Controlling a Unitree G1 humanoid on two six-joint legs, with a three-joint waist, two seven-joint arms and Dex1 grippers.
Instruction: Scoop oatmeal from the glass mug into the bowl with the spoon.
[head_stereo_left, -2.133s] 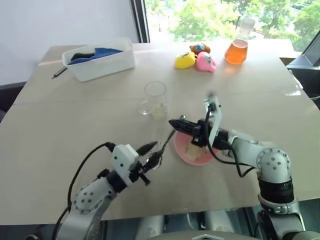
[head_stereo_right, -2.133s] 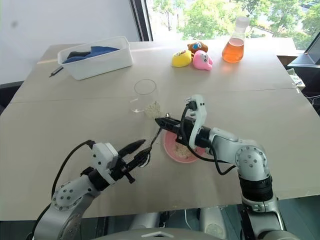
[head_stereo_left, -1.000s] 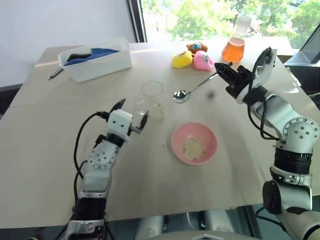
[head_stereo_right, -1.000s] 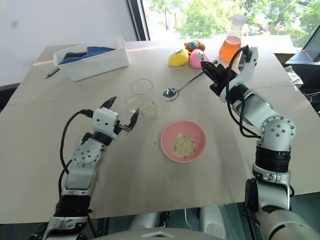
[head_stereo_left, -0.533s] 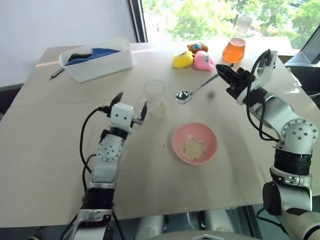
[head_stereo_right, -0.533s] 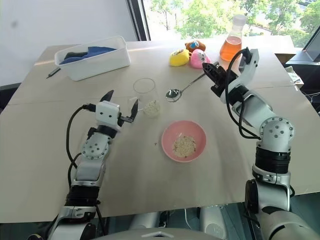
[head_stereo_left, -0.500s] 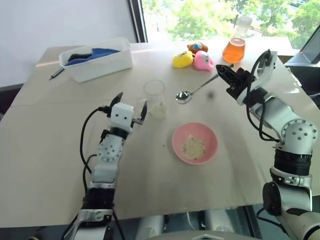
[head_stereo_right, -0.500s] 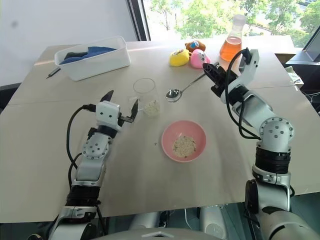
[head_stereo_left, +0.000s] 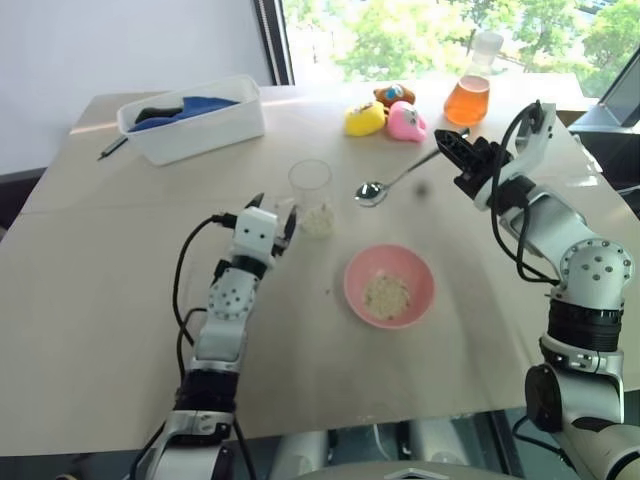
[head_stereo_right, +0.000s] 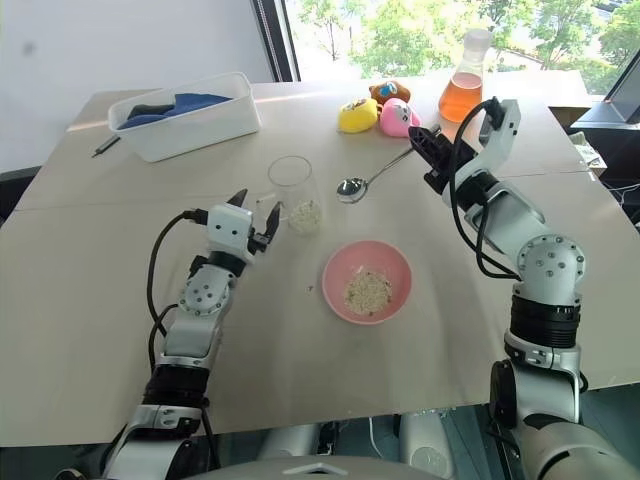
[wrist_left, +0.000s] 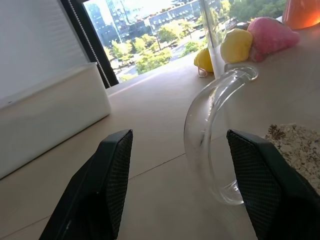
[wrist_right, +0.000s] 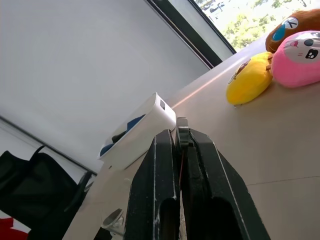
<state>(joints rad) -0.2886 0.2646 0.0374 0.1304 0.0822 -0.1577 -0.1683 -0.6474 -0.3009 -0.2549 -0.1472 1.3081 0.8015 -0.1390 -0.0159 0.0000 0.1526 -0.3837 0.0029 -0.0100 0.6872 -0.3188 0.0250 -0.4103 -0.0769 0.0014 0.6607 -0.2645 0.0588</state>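
On a pale wooden table (head_stereo_left: 100, 300), at its far left, a white rectangular tub (head_stereo_left: 195, 117) holding blue and dark cloth is seen, with a dark pen-like stick (head_stereo_left: 118, 146) lying just beside it. Nearer the middle, the left gripper (head_stereo_right: 252, 222) is raised just beside the glass mug (head_stereo_right: 289, 186), its two black fingers (wrist_left: 112, 165) spread apart on either side of the mug's clear handle (wrist_left: 212, 135) without touching it, as shown in the left wrist view. The mug stands upright on the table, and a small heap of oatmeal (head_stereo_left: 318, 221) lies inside it, on its bottom. To the right of the mug and nearer the robot, the pink bowl (head_stereo_left: 389, 286) is set on the table, with a little oatmeal inside it. Behind the bowl, the spoon (head_stereo_left: 400, 180) is held in the air above the table, its oval head toward the mug and tilted downward, its long handle pinched at the far end between the clenched fingers of the right gripper (head_stereo_left: 452, 146). At the far edge of the table, a yellow toy (head_stereo_left: 365, 119), a pink toy (head_stereo_left: 408, 122) and a brown toy (head_stereo_left: 397, 96) are grouped together, and a conical flask of orange liquid (head_stereo_left: 474, 92) stands to their right.
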